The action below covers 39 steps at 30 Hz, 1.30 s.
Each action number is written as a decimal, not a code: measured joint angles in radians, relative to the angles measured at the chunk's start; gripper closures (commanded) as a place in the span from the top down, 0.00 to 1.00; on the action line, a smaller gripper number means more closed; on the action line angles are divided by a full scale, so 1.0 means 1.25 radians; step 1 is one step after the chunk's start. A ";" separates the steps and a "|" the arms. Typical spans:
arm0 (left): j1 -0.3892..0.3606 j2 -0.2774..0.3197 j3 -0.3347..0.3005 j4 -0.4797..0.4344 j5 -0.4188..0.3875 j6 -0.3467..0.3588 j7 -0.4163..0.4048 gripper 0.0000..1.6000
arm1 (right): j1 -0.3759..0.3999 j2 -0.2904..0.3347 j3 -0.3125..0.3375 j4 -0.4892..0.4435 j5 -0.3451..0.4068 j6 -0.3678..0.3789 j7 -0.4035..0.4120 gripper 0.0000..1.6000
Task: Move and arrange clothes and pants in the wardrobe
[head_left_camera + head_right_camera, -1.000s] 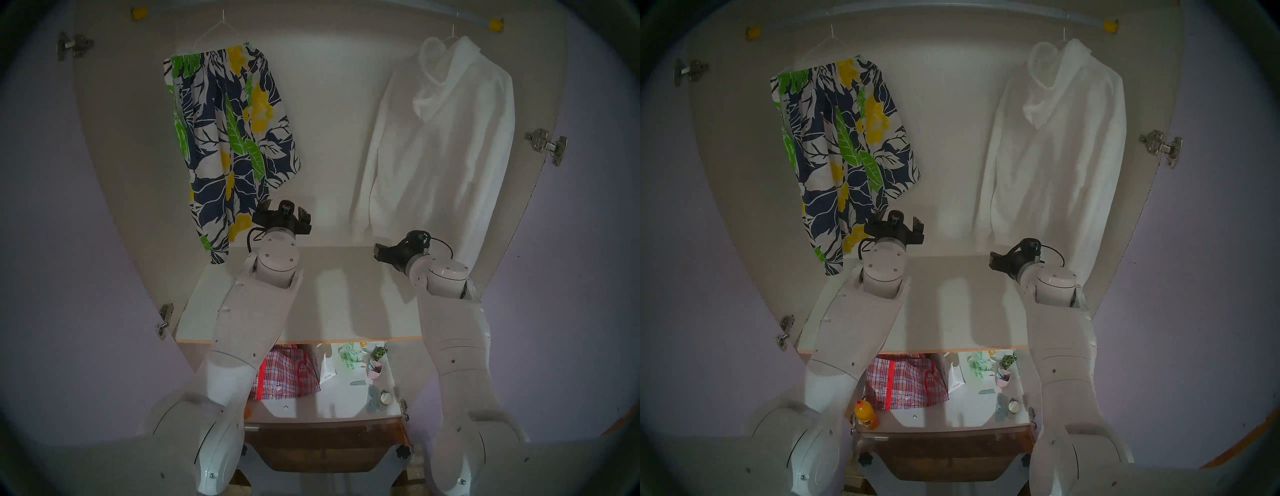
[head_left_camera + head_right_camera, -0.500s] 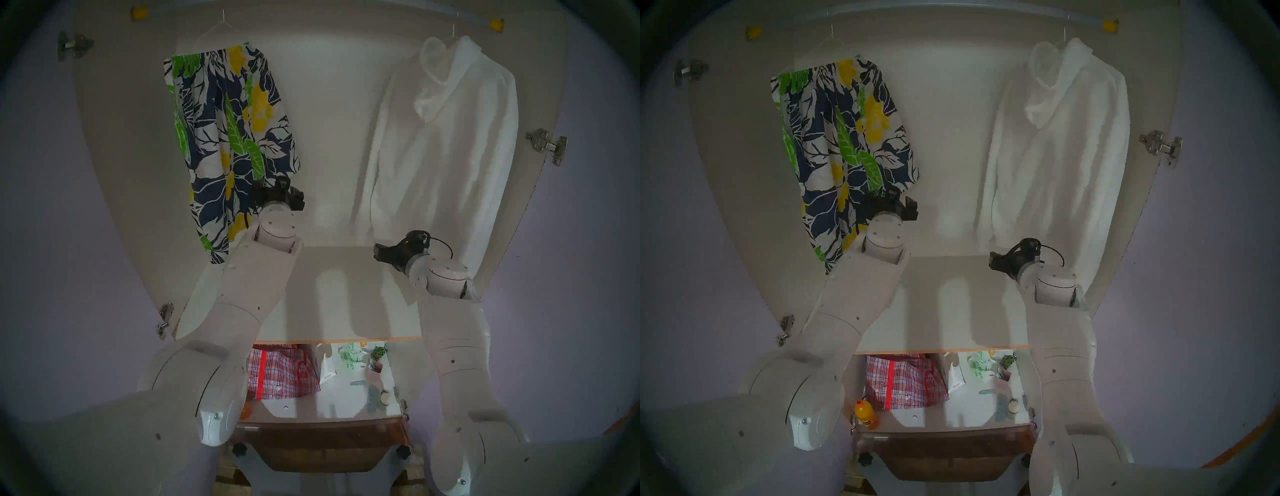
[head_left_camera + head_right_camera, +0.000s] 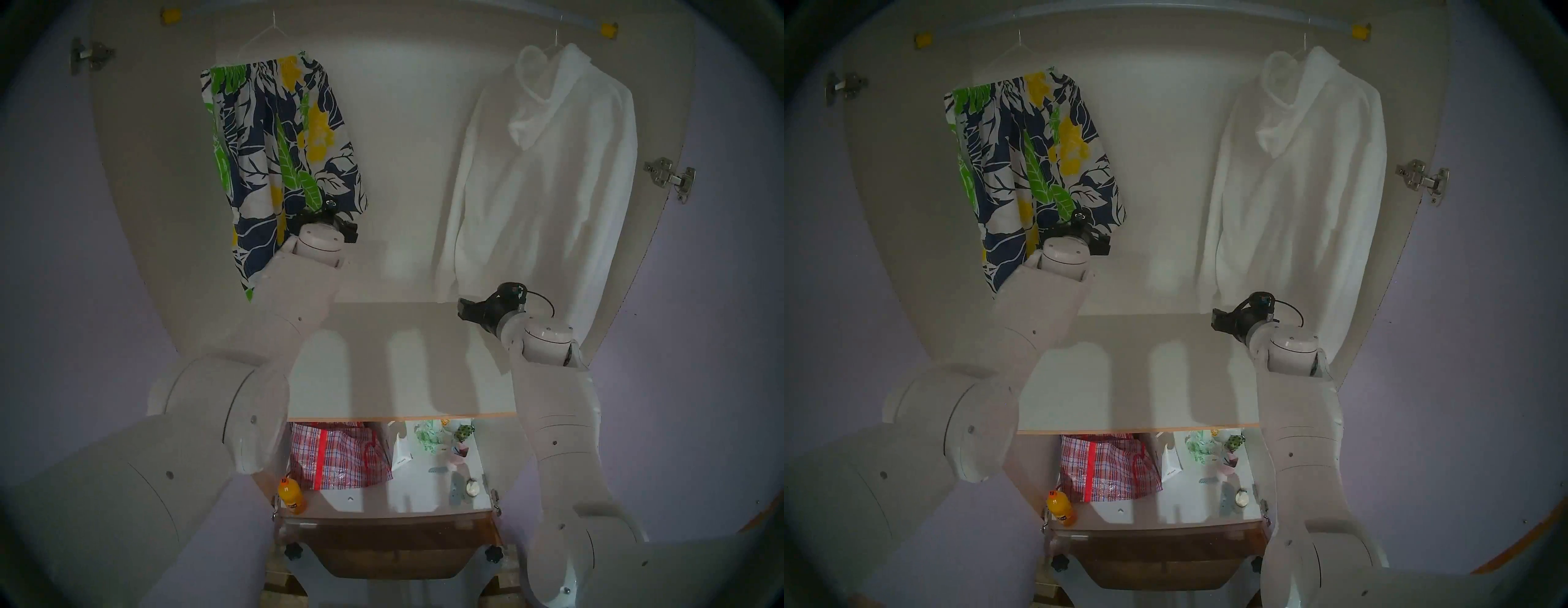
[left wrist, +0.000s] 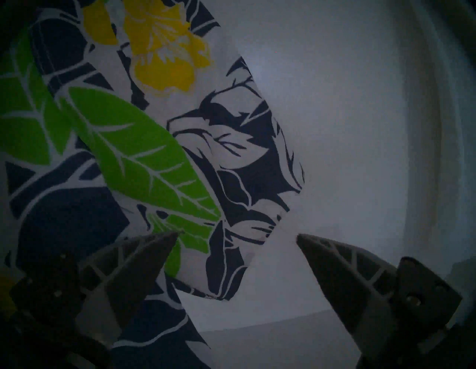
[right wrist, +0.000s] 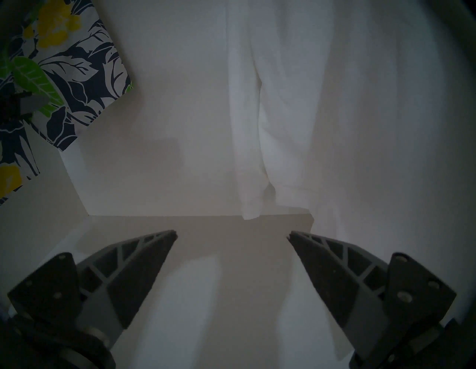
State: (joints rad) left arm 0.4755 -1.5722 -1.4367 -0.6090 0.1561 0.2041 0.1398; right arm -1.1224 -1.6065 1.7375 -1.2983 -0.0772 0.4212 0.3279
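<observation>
Nearest, below the white shelf (image 3: 407, 382): a red plaid bag (image 3: 339, 456) and an orange bottle (image 3: 291, 496) among small clutter in the lower compartment. Above the shelf's right side, the right gripper (image 5: 231, 235), fingers spread wide with nothing between them, pointing toward the back wall; seen from the head as a dark claw (image 3: 466, 308) just below the hem of the white hoodie (image 3: 547, 178), not touching it. Higher and to the left, the left gripper (image 4: 237, 235), likewise wide open, holding nothing; left fingertip (image 4: 164, 238) overlapping the lower hem of the floral shorts (image 4: 159, 154) in the wrist view, contact impossible to judge, right fingertip against bare wall. From the head, that gripper (image 3: 335, 218) mostly hidden behind its own wrist, at the shorts' lower right corner (image 3: 280, 161). Farther back, both garments hanging on thin hangers from the rail (image 3: 585, 23) with yellow end caps, shorts left, hoodie right, well apart, inside the wardrobe (image 3: 403, 127) with beige walls and lilac doors swung open.
</observation>
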 measured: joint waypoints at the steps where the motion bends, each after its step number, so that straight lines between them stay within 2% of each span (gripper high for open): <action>1: -0.015 -0.002 -0.008 0.017 -0.002 -0.002 0.003 1.00 | 0.000 0.000 0.000 0.000 0.000 0.000 0.000 1.00; 4: -0.061 -0.001 -0.020 0.082 -0.005 -0.033 0.011 1.00 | 0.000 0.000 0.000 0.000 0.000 0.000 0.000 1.00; 8: -0.104 0.007 0.031 0.157 0.003 -0.072 -0.046 1.00 | 0.000 0.000 0.000 0.000 0.000 0.000 0.000 1.00; 12: -0.104 0.004 0.091 0.161 0.024 -0.111 -0.061 1.00 | 0.000 0.000 0.000 0.000 0.000 0.000 0.000 1.00; 14: -0.103 -0.006 0.123 0.160 0.038 -0.117 -0.030 1.00 | 0.000 0.000 0.000 0.000 0.000 0.000 0.000 1.00; 16: -0.102 -0.012 0.133 0.159 0.042 -0.120 -0.014 1.00 | 0.000 0.000 0.000 0.000 0.000 0.000 0.000 1.00; 20: -0.128 -0.018 0.130 0.191 0.043 -0.118 0.059 1.00 | 0.000 0.000 0.000 0.000 0.000 0.000 0.000 1.00; 30: -0.246 0.030 0.092 0.311 0.032 -0.122 0.095 1.00 | 0.000 0.000 0.000 0.000 0.000 0.000 0.000 1.00; 36: -0.250 0.055 0.086 0.351 0.029 -0.133 0.111 1.00 | 0.000 0.000 0.000 0.000 0.000 0.000 0.000 1.00; 39: -0.246 0.086 0.088 0.361 0.029 -0.140 0.111 1.00 | 0.000 0.000 0.000 0.000 0.000 0.000 0.000 1.00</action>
State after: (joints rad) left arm 0.1684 -1.4642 -1.3270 -0.1581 0.1917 0.0292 0.2787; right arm -1.1223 -1.6066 1.7373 -1.2985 -0.0772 0.4212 0.3282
